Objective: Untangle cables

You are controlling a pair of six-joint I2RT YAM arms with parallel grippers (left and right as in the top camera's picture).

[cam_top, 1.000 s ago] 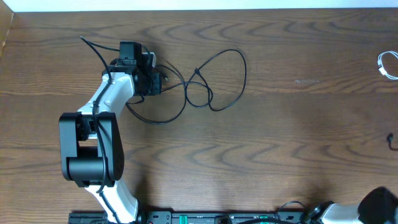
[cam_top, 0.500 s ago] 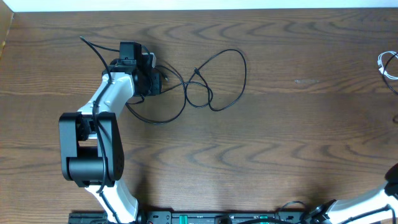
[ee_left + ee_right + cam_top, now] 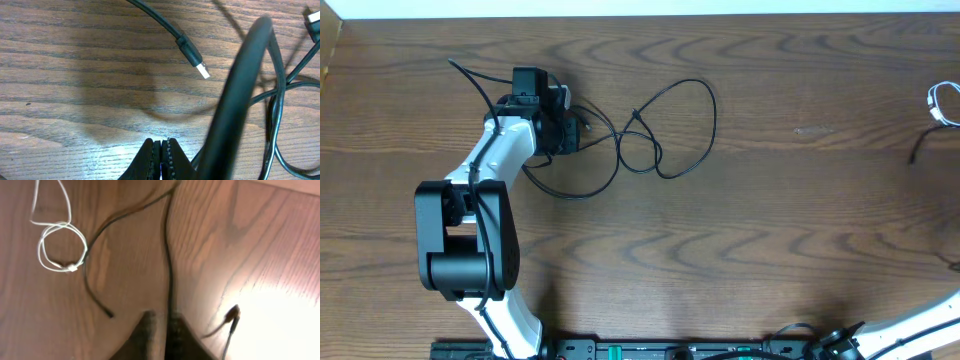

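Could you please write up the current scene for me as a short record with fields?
surface: wooden table
black cable: loose loops crossing themselves, centre-left
USB plug: end of the black cable, lying free on the wood
white cable: small coil at the right edge, apart from the black loops
left gripper: shut, nothing seen between its tips, near the plug
right gripper: blurred; a thin black cord runs up from its fingers, grip unclear

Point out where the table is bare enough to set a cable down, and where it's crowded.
Bare table spans the middle, between the looped black cable and the white cable at the right edge, and the front strip below the loops. Crowded: far left, where the left arm sits over the black cable's tangle.
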